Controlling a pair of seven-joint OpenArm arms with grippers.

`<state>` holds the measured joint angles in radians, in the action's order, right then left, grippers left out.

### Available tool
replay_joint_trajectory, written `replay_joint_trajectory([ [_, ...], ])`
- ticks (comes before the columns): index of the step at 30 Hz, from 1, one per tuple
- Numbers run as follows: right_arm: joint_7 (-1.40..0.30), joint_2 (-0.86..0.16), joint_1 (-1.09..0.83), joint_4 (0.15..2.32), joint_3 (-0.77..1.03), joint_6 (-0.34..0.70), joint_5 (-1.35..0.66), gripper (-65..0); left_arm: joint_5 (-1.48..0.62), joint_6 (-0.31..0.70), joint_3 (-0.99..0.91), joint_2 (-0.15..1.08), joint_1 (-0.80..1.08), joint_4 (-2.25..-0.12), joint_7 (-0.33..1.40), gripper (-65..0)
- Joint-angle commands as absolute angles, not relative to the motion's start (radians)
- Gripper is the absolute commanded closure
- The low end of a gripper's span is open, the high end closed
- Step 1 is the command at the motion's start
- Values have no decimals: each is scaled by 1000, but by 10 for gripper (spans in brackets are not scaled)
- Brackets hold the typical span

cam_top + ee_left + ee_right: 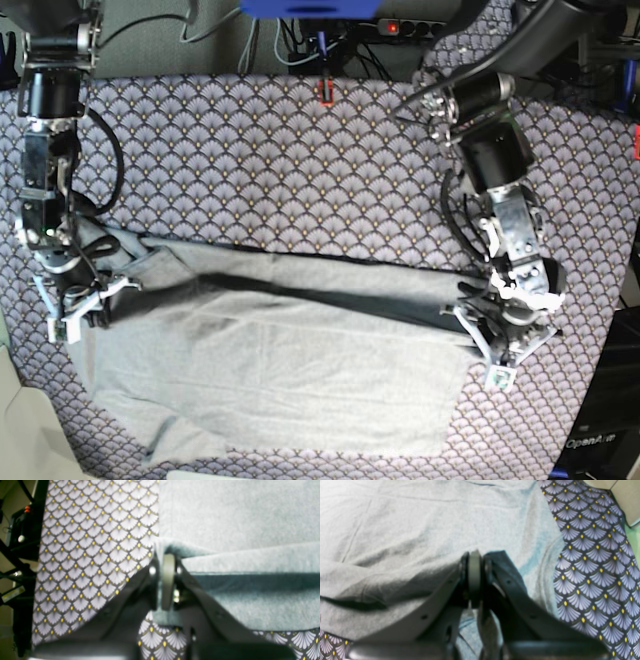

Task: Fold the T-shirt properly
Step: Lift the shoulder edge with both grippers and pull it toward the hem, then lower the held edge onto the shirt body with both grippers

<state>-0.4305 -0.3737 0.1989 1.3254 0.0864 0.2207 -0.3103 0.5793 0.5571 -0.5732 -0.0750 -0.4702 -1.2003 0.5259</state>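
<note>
The T-shirt lies spread across the near half of the tablecloth, a wide grey sheet with its top edge lifted into a long ridge that runs from one arm to the other. Under that ridge a dark band of shadow shows — the cloth there is doubled over itself, not flat.

At the shirt's end on the base view's left, the right gripper has its jaws pressed together with grey knit drawn up between them; in the right wrist view the fabric rises in a fold straight to the tips, and a curved seam shows just beside them on the patterned-cloth side. At the shirt's opposite end the left gripper is likewise pinched closed on the shirt's edge, right where the grey fabric meets the tablecloth; its wrist view shows a doubled hem hanging from the tips, with a lower layer of the shirt beneath it.

Both arms stand low over the shirt's upper corners, well apart from each other. The shirt's lower hem lies near the tablecloth's front edge, lightly creased, and a sleeve bunches beside the right gripper.
</note>
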Motion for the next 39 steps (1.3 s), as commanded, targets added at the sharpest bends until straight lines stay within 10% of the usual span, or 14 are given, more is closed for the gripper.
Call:
replay_joint_trajectory([
  [1,-404,-389,225,1340,91,228,-311,0,568,552,-567,-71,-503,-1219,501,0],
  [7,-412,-390,236,1340,93,228,-311,-80,568,552,-573,-71,-499,-1219,504,-22],
  [12,-407,-392,225,1340,94,236,-311,-294,568,550,-576,-71,-496,-1228,504,-247],
  [18,-414,-407,217,1342,99,314,-311,-340,567,558,-575,-74,-470,-1274,503,-478],
  [39,-367,-417,-33,1362,306,317,-311,-344,567,553,-605,-122,-119,-1442,331,-347],
])
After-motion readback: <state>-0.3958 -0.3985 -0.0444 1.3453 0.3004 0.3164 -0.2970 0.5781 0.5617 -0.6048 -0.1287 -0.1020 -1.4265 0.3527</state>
